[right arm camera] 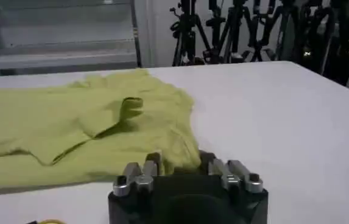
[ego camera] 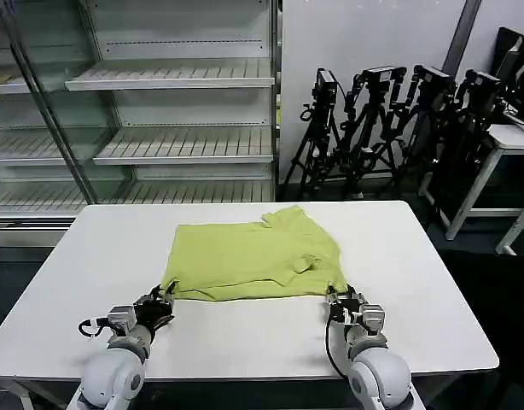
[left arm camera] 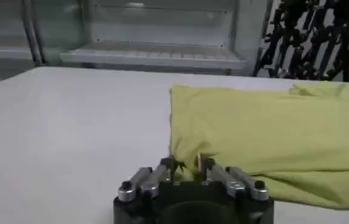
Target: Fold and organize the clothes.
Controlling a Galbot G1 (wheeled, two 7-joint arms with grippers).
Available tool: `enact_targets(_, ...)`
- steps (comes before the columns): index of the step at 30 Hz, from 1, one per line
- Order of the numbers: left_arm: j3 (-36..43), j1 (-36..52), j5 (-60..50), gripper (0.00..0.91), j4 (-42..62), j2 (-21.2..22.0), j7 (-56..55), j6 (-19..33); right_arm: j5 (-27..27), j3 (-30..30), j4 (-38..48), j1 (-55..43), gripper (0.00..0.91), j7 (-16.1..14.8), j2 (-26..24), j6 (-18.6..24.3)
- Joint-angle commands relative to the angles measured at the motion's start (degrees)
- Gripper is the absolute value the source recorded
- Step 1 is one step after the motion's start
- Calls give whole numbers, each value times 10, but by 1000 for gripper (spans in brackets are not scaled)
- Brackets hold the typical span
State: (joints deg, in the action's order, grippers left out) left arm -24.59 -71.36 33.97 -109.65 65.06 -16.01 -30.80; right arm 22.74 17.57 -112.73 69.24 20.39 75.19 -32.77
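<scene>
The lime yellow-green T-shirt (ego camera: 249, 260) lies spread on the white table (ego camera: 416, 256), plain side up, with a sleeve folded over near its right side. My left gripper (ego camera: 164, 296) sits at the shirt's near left corner, shut on a pinch of the hem (left arm camera: 186, 167). My right gripper (ego camera: 339, 296) is at the near right corner. Its fingers (right arm camera: 151, 163) are shut, with the bunched corner of the shirt (right arm camera: 180, 155) between them. Both grippers are a little above the table top.
Behind the table stand a glass-fronted cabinet with bare white shelves (ego camera: 181, 77) and a row of black tripods (ego camera: 390, 128). Another white table (ego camera: 509, 141) is at the far right. Bare table top runs along both sides of the shirt.
</scene>
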Motion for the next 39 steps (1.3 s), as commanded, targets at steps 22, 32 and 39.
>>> enact_targets(22, -61, -211, -30, 40, -200, 23, -8, -6, -35, 35, -186, 204, 0, -8, -29, -1)
enact_targets(32, -86, -292, -77, 40, -247, 29, -4, 0, -83, 51, -227, 320, 0, -29, -12, 23)
enact_targets(39, -90, -317, -86, 705, -260, 33, 8, -12, -106, 59, -240, 341, 907, -51, -10, 8)
